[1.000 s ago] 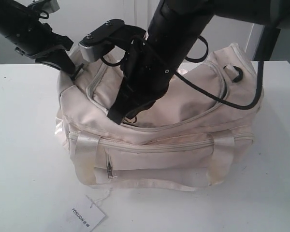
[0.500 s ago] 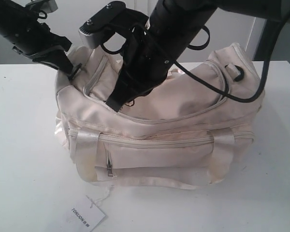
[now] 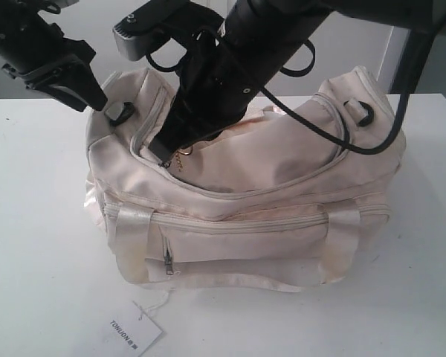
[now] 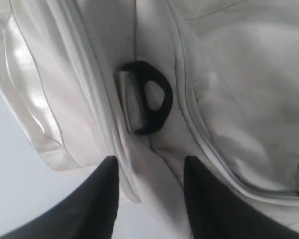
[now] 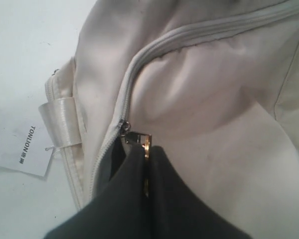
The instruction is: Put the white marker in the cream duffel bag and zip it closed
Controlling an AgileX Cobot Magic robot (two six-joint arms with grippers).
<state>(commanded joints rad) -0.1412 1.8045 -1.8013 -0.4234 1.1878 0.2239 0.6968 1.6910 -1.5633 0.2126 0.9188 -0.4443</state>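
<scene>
Presumably the white black-capped marker, unseen, lies inside the soft cream fabric duffel bag (image 3: pixel 282 223); right hand (image 5: pixel 147 149), clamped on gold zipper pull (image 5: pixel 138 140), faces unzipped gap at 9 o'clock; left hand (image 4: pixel 149 164) spread

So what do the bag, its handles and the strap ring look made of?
Bag: soft matte woven fabric; it creases and sags. Handles: satin-like webbing with a glossy sheen. Strap ring: probably black plastic, dull and smooth; could be coated metal.
</scene>
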